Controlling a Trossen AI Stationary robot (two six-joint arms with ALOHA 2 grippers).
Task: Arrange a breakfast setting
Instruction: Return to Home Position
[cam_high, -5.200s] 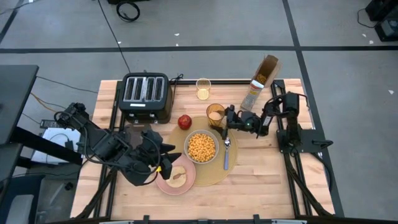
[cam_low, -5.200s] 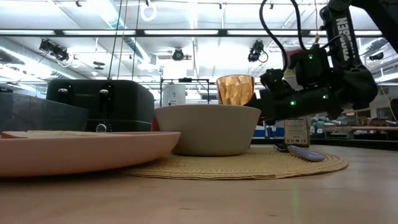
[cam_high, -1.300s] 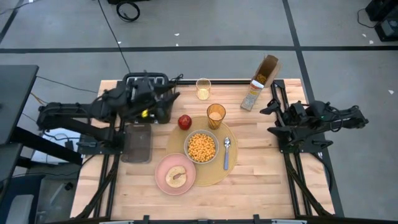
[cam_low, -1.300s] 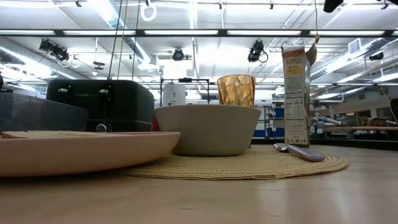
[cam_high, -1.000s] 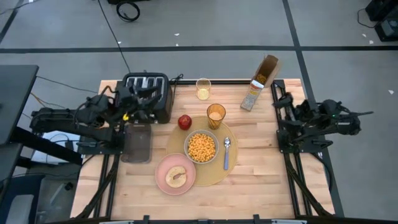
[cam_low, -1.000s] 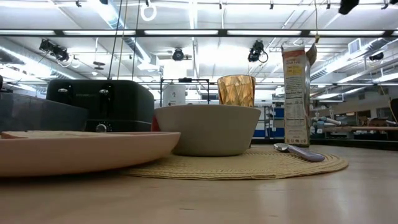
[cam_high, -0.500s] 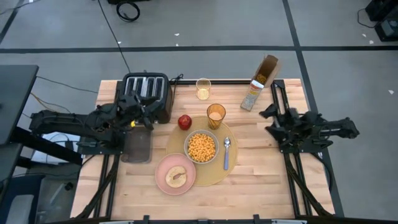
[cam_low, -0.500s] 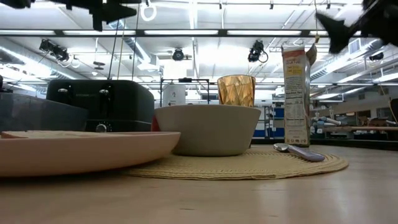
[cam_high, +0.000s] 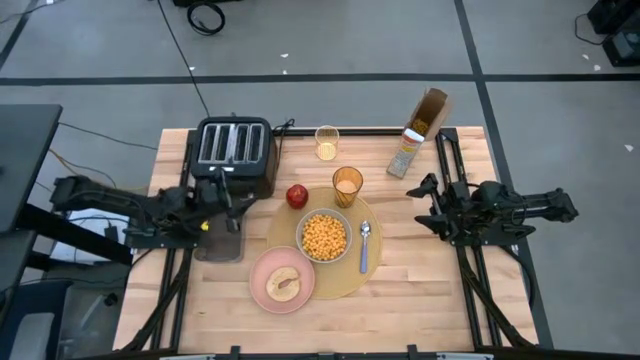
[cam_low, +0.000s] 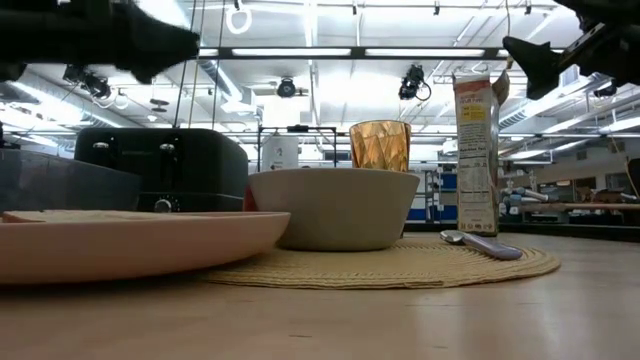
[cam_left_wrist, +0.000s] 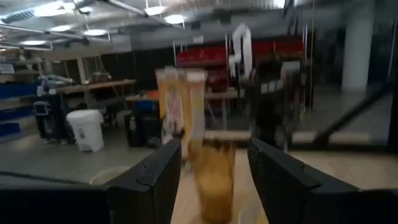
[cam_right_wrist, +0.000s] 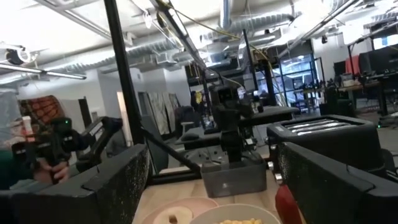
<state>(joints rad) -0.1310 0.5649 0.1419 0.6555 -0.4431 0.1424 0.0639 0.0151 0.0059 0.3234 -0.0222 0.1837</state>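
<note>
The desk (cam_high: 430, 300) is pale wood in glued strips, smooth with a dull satin finish. The placemat (cam_low: 430, 265) is woven straw-like fibre, rough and matt. The bowl (cam_low: 333, 208) is smooth white ware with little shine; the plate (cam_low: 130, 240) is smooth pink with a soft sheen. The drinking glass (cam_low: 380, 146) is amber, faceted and glossy. The spoon (cam_low: 482, 244) has a shiny metal bowl (its handle looks pale purple and duller). The apple (cam_high: 297, 195) is glossy. The toaster (cam_high: 234, 152) is satin black with brighter metal around the slots. The cereal box (cam_low: 476, 140) is printed card. The left arm's fingers (cam_left_wrist: 149, 183) and the right arm's fingers (cam_right_wrist: 118, 183) look like dark matt plastic.
</note>
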